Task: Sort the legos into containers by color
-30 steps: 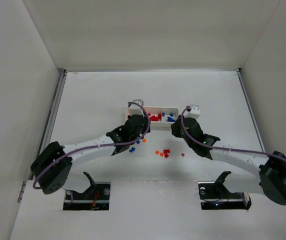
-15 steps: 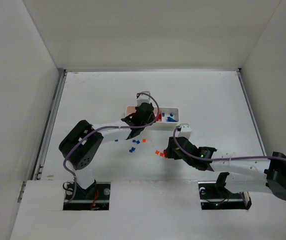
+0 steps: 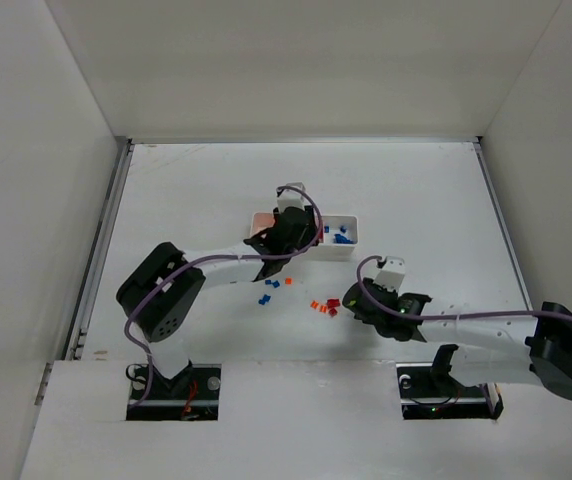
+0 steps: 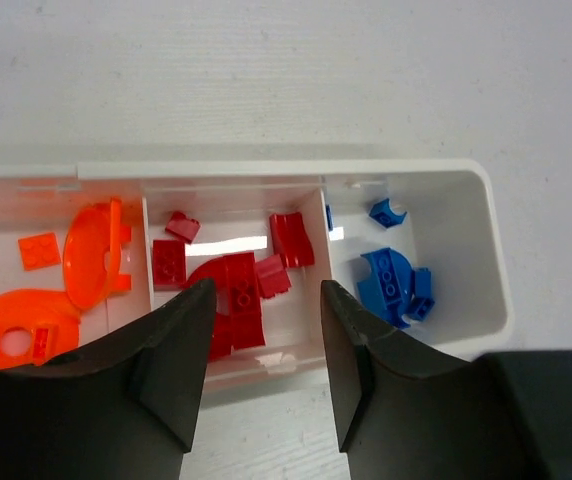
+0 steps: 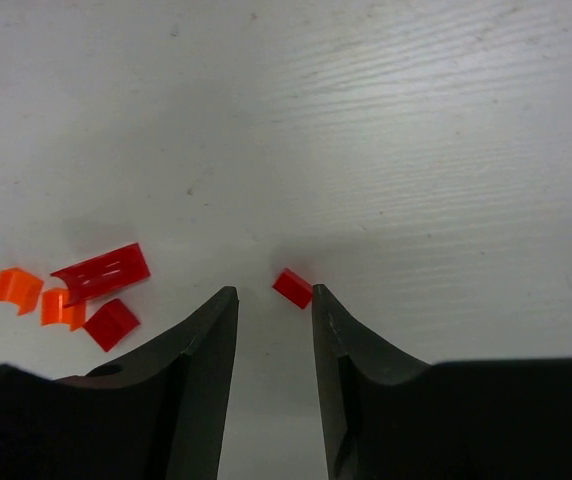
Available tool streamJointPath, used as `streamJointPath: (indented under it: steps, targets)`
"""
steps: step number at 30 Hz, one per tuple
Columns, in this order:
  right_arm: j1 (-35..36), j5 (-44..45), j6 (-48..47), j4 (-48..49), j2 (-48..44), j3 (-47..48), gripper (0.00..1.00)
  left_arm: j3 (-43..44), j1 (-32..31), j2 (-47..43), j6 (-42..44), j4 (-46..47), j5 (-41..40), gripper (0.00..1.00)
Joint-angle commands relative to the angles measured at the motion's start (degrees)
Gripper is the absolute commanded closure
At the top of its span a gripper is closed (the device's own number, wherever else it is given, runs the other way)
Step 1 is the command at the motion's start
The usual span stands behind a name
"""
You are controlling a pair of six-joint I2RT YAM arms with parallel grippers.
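Note:
The white tray (image 3: 354, 240) has three compartments; in the left wrist view its rim (image 4: 266, 170) frames orange pieces (image 4: 76, 270) on the left, red bricks (image 4: 231, 285) in the middle and blue bricks (image 4: 391, 280) on the right. My left gripper (image 3: 288, 240) (image 4: 263, 300) is open and empty, over the near wall of the red compartment. My right gripper (image 3: 346, 303) (image 5: 271, 300) is open low over the table. A tiny red brick (image 5: 292, 287) lies just ahead of its right fingertip, not gripped.
Loose red and orange bricks (image 5: 91, 285) lie left of the right gripper; they also show as a cluster (image 3: 322, 306) in the top view. Blue bricks (image 3: 264, 298) and an orange one (image 3: 288, 282) lie on the table below the tray.
My left gripper came down over the tray and stands open. My right gripper left the tray and came down to the loose red bricks.

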Motion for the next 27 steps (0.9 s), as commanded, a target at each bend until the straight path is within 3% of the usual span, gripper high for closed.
streamJointPath:
  steps: [1,19,27]
  targets:
    - [-0.1,4.2,6.6,-5.3,0.3,2.7,0.58,-3.5,-1.8,-6.6,1.1,3.4,-1.3,0.56]
    - [-4.6,-0.8,3.6,-2.5,4.6,4.7,0.56,-13.4,-3.4,-15.6,0.4,6.4,0.0,0.56]
    - [-4.7,-4.3,2.7,0.9,8.1,5.0,0.63,-16.9,-4.3,-18.5,0.6,5.7,-0.5,0.56]
